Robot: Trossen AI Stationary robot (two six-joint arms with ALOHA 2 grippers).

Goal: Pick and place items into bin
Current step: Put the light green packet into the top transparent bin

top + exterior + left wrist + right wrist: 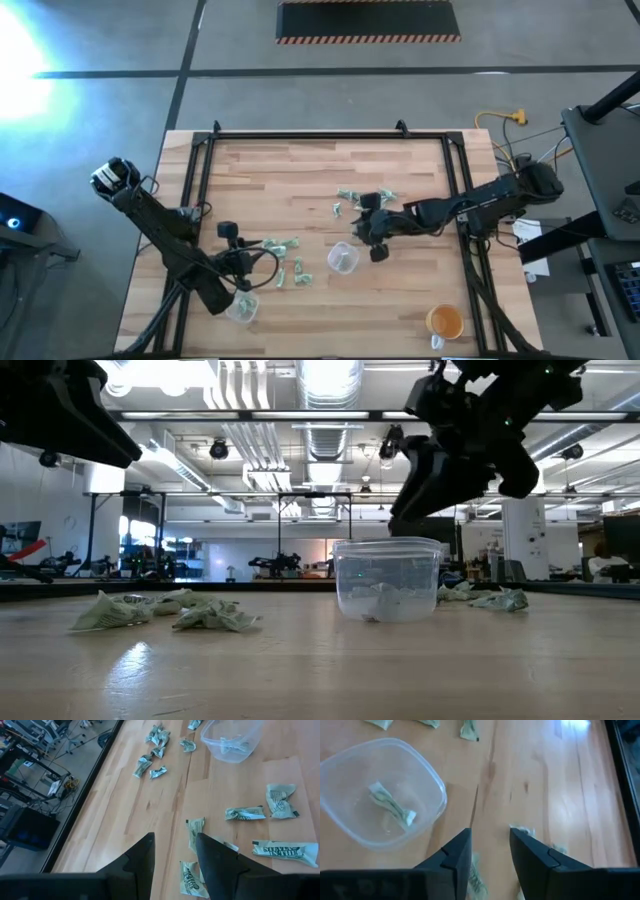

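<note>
Small crumpled green-and-white wrappers [285, 247] lie on the wooden table in two groups, one near my left gripper and one toward the far side [352, 196]. A clear plastic bin [342, 257] stands mid-table with one wrapper [390, 805] inside. My right gripper [490, 832] is open, hovering above the table just right of the bin [380, 795], over some wrappers. My left gripper [175, 840] is open and raised over the near-left wrappers; one wrapper [195, 827] lies beside its fingertip. In the low view the right gripper [450, 455] hangs over the bin [388, 580].
A small clear cup [241, 308] stands by the left arm near the table's near edge. An orange cup [445, 321] stands at the near right corner. A dark metal frame [330, 135] runs along the far and side edges. Bare wood lies at the far left.
</note>
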